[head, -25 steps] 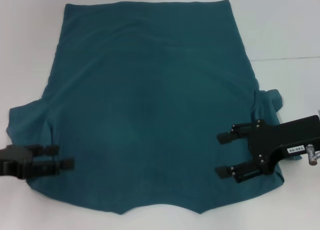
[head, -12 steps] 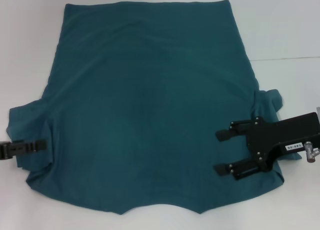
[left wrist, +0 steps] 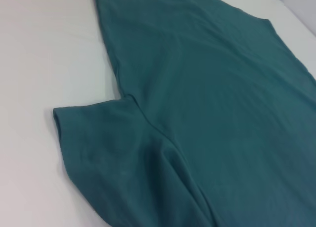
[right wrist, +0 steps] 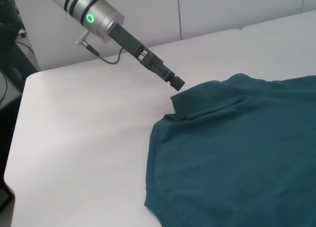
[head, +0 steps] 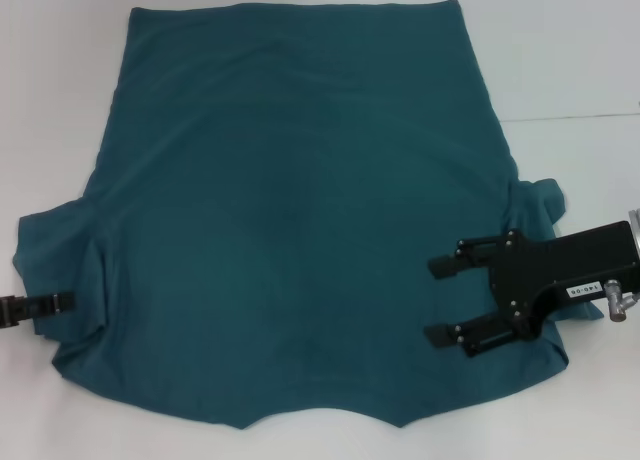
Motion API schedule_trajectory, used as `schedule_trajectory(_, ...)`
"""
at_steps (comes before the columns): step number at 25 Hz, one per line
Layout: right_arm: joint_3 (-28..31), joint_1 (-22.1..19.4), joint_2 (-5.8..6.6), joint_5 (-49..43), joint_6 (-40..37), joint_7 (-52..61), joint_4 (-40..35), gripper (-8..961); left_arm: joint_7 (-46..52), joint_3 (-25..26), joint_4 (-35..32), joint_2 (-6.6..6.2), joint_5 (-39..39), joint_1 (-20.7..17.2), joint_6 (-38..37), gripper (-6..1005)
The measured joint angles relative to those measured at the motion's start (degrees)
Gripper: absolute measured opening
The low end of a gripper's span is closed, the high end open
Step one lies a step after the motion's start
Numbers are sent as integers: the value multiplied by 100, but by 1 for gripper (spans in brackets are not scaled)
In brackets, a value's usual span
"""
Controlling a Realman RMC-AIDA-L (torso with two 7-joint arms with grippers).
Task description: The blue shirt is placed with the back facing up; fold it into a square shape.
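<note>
Lying flat, back up, on white table (head: 580, 60): large dark teal-blue short-sleeved cotton shirt (head: 300, 210), plain side showing. Long axis running away from robot; hem at far edge, neck notch at near edge, sleeves out to either side. Right black gripper (head: 445, 300) hovering over shirt's near right corner, beside right sleeve, fingers spread apart, holding nothing. Left black gripper (head: 62, 302) at left sleeve's outer edge, tip just over cloth; cannot tell whether parted or closed.
</note>
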State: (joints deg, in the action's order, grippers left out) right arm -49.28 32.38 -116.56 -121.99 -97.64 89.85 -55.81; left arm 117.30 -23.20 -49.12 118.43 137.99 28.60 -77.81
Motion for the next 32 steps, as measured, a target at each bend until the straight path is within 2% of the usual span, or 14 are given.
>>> schedule_trajectory(8, -13, 24, -40, 0, 53, -30, 0, 917, 26, -487, 34, 119, 5, -39, 598, 872)
schedule_trajectory(22, -20, 20, -92, -62, 114, -46, 9, 917, 30, -682, 184, 192, 218, -65, 1260, 865)
schedule_trajectory(32, -20, 21, -122, -62, 124, -47, 0, 917, 170, -750, 200, 248, 304, -22, 1505, 691)
